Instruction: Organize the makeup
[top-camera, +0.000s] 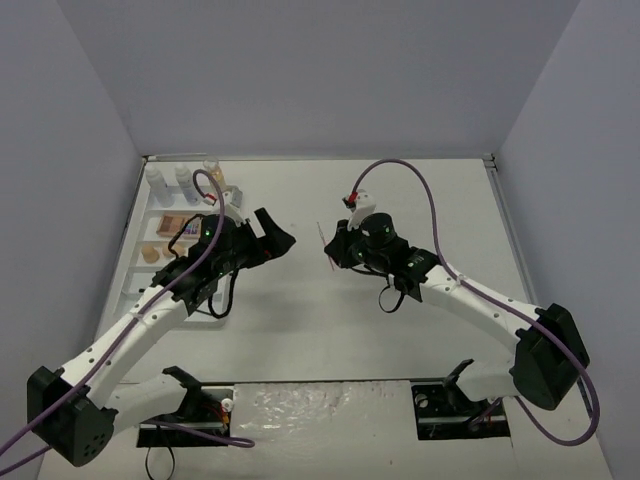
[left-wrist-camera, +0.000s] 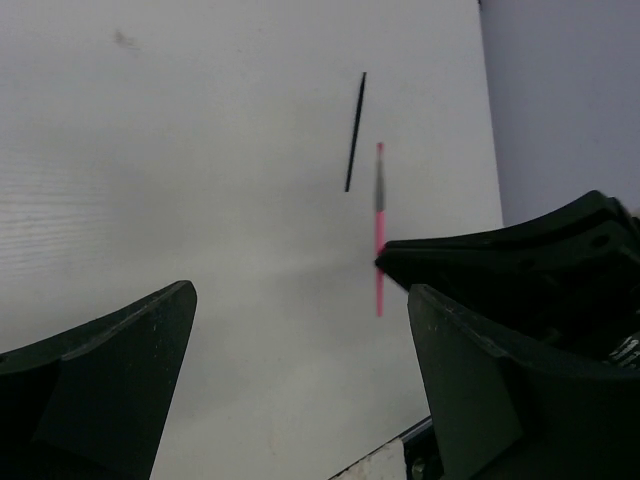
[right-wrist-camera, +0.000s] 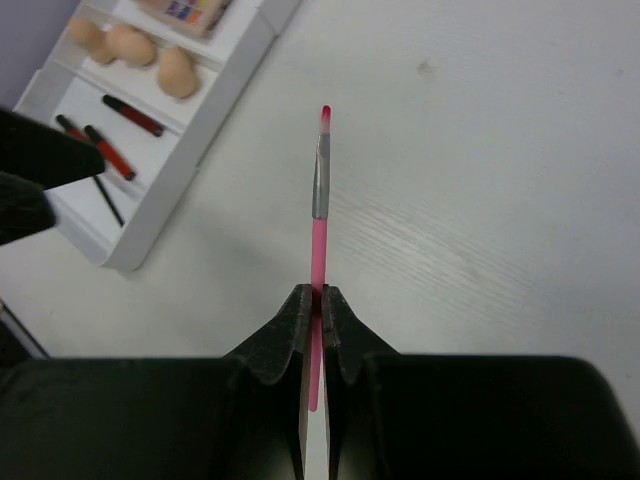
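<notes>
A flat white tabletop (top-camera: 330, 330), faintly wood-grained, filled the middle of the top view. Plain matte lavender-grey walls enclosed it: a back wall (top-camera: 320, 70) at twelve o'clock, one side panel (top-camera: 50, 200) at nine, the other side panel (top-camera: 590, 150) at three. Light was soft and even, shadows faint.

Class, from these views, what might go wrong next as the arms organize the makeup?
1. The right gripper pinches the thin pink brush at its fingertips only, so it may pivot or slip.
2. The open left gripper sits close; a handover could knock the brush onto the table.
</notes>
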